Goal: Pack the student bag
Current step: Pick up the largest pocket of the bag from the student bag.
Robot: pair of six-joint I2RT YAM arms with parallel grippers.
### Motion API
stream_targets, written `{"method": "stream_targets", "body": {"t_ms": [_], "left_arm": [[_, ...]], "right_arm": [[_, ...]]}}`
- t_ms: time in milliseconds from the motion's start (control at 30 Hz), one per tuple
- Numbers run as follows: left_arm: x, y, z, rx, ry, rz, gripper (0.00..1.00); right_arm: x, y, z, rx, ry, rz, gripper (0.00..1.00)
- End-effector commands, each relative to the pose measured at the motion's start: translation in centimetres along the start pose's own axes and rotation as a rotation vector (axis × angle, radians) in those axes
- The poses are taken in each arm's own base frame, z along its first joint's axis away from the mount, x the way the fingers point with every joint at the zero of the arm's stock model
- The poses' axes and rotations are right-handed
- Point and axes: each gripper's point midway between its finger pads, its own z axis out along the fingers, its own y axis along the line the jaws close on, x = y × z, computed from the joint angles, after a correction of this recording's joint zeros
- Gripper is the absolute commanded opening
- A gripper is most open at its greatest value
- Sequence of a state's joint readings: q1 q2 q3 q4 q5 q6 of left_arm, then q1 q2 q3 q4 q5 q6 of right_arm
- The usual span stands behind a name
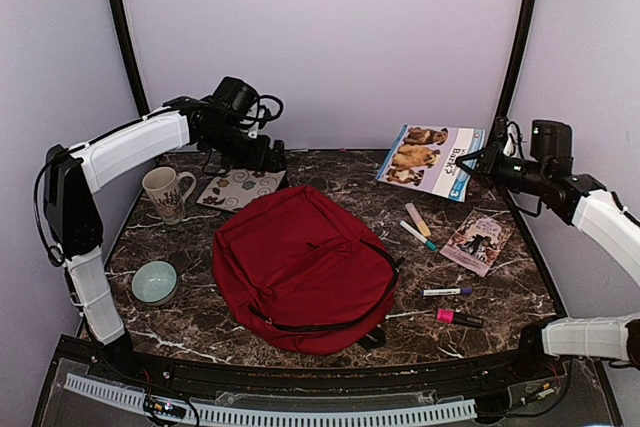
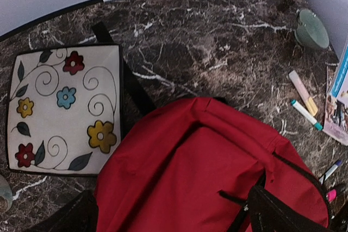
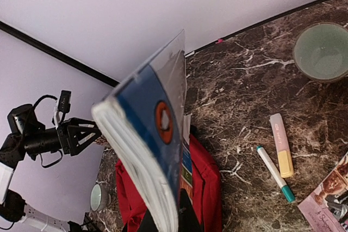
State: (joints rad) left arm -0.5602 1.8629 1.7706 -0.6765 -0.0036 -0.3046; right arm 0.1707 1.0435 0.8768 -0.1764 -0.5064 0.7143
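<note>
We note the dark-red soft fabric backpack (image 1: 300, 262) flat at the middle of the worktop (image 1: 500, 292), left claw (image 1: 268, 159) spread wide behind it, right claw (image 1: 488, 159) clamped on the dog-cover book (image 1: 430, 160), held aloft rear-right of it, presumably for packing.

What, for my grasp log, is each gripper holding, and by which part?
Right gripper: the dog book, pinched at its blue-banded side edge. Left gripper: open, holding nothing.

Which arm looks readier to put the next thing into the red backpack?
Right: the right gripper is shut on the dog book, held up in the air, while the left gripper hangs open and empty over the backpack near the flowered plate.
</note>
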Motion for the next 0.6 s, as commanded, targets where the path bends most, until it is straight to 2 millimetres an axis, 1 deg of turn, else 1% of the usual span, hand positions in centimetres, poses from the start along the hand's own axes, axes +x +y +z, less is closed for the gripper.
{"method": "stream_targets", "body": {"t_ms": [0,100,167,267,300,400,567], "left_arm": [[2.1,0.2,-2.2,0.076,0.075,0.09,0.98],[3.3,-1.8,-2.2,0.194,0.092,0.112,0.98],[4.1,-3.4,-2.8,0.26,0.1,0.151,0.95],[5.8,-6.2,-3.3,0.34,0.126,0.262,0.91],[6.9,-7.9,-3.5,0.38,0.144,0.312,0.9],[9.7,-11.4,-3.6,0.479,0.203,0.389,0.87],[13.8,-15.2,-3.3,0.577,0.292,0.439,0.79]], "right_arm": [[-1.4,-0.2,-1.5,0.07,-0.081,-0.009,0.0],[-1.1,-1.3,-2.2,0.143,-0.089,0.013,0.0],[-0.9,-2.2,-2.8,0.197,-0.098,0.034,0.0],[-0.2,-3.3,-3.5,0.254,-0.103,0.081,0.0],[0.2,-3.7,-3.7,0.27,-0.094,0.102,0.0],[1.1,-4.5,-4.0,0.31,-0.074,0.153,0.0],[2.1,-5.4,-5.1,0.373,-0.061,0.226,0.0]]}}
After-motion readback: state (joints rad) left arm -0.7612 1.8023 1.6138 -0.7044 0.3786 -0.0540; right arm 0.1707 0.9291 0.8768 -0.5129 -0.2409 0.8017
